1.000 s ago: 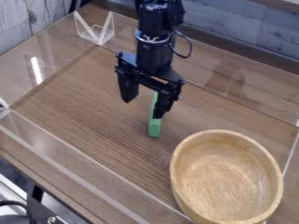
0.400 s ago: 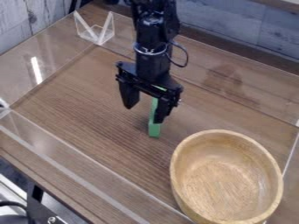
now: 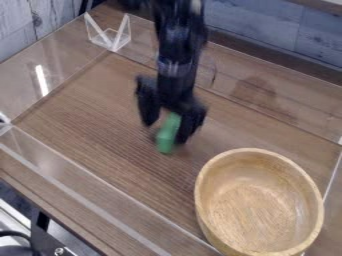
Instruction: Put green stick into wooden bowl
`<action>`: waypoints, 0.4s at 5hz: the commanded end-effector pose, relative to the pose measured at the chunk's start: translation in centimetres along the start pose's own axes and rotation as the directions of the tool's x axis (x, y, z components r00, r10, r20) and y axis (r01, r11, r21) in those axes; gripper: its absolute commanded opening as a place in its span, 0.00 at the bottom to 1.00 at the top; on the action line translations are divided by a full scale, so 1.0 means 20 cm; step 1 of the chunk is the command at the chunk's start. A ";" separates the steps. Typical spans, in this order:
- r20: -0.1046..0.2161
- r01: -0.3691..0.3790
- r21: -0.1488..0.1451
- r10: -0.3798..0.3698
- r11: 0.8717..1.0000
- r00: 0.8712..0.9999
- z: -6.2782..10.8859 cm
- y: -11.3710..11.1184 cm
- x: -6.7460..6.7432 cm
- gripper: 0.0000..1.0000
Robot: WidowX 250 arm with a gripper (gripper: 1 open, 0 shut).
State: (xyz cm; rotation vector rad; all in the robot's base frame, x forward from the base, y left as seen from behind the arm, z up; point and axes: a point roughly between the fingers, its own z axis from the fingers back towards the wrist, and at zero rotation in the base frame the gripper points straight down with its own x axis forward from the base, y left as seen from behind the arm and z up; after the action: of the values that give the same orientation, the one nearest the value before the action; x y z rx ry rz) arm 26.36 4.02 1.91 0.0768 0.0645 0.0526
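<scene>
One wooden bowl [image 3: 259, 204]: its bare floor faces you.
Green stick [image 3: 167, 142]: outside it, at your blurred fingertips.
Gripper [image 3: 170, 124]: wide open; any hold, I cannot tell.

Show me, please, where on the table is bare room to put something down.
The wooden board looks bare left of the jaws, toward the picture's left edge, and again right of them, above the bowl. It is crowded around the green stick, under the jaws.
</scene>
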 end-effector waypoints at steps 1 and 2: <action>0.034 -0.010 0.005 0.009 1.000 0.999 0.03 0.01 0.02 1.00; 0.040 -0.014 0.000 0.014 1.000 0.999 0.03 0.01 0.03 0.00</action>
State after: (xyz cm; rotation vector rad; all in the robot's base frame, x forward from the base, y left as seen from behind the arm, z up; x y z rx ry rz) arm 26.52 3.96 1.83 0.0733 0.0536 0.0566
